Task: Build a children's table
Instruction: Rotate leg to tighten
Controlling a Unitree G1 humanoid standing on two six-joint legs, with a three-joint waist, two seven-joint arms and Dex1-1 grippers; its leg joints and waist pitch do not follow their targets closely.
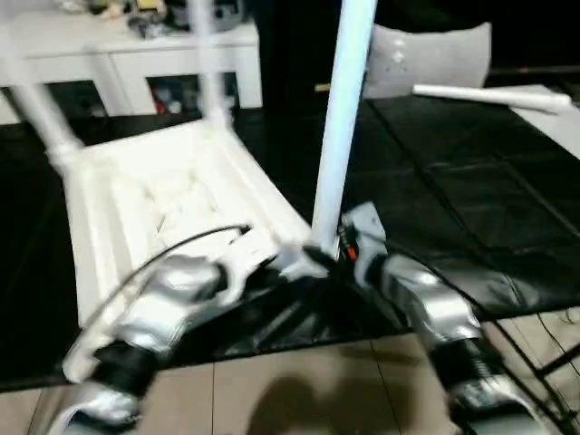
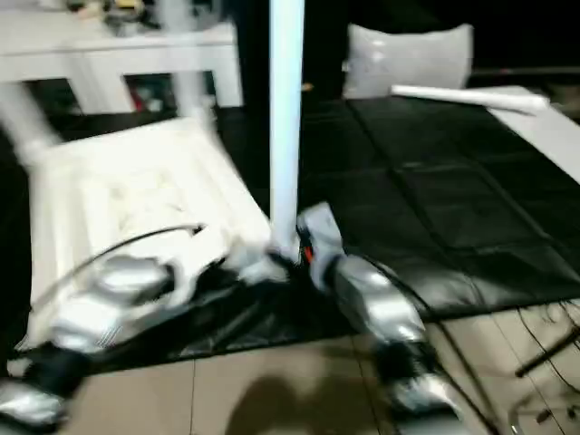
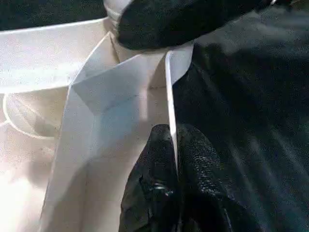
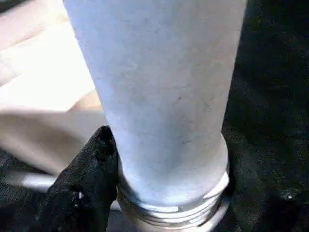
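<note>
While the left pincer (image 3: 171, 159) pinched the upturned tabletop's (image 1: 136, 195) rim, the leg (image 1: 343, 118) stood upright in its near corner socket, the right pincer (image 4: 159, 193) clasping its base from five o'clock.

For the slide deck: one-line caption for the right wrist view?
Right hand holding the base of an upright white leg where its threaded end meets the tabletop corner, over the black work surface.

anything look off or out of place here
Not really: the near leg is seated in its corner socket. A ribbed collar shows around its base at the tabletop corner. The right gripper holds its base; the left gripper pinches the rim. A spare leg lies apart on the far right.
</note>
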